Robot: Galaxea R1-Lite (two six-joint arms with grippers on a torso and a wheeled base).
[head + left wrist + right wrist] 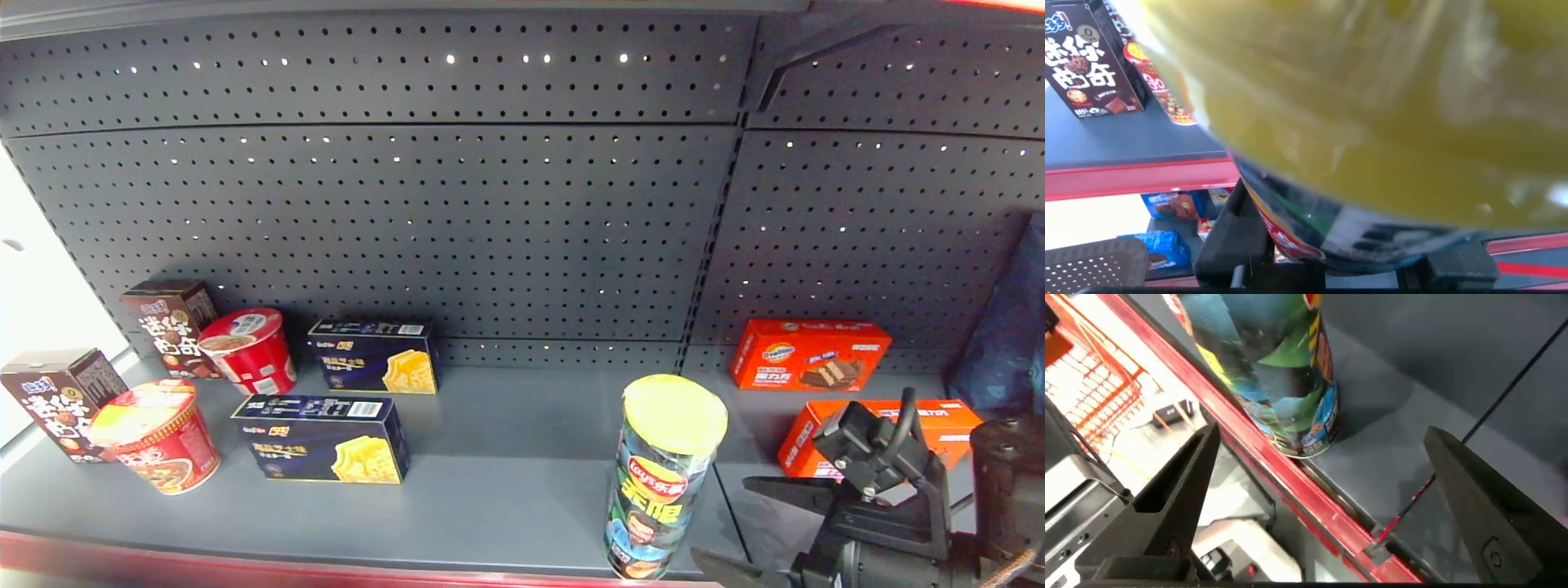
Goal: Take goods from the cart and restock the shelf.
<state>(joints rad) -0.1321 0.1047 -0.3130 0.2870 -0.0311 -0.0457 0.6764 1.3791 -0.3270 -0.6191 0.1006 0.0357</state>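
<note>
I am holding my right gripper with its jaws spread wide, just beside the chips can and not touching it. That can is standing upright at the front edge of the shelf, well right of the blue boxes. My left gripper is clamping a second chips can, its yellow lid facing the wrist camera, out in front of the shelf's red lip.

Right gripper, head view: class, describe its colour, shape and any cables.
The right gripper is matte black, with two long, flat fingers tapering to points. Behind them sits a blocky, angular black housing, and a black cable arches over it.
</note>
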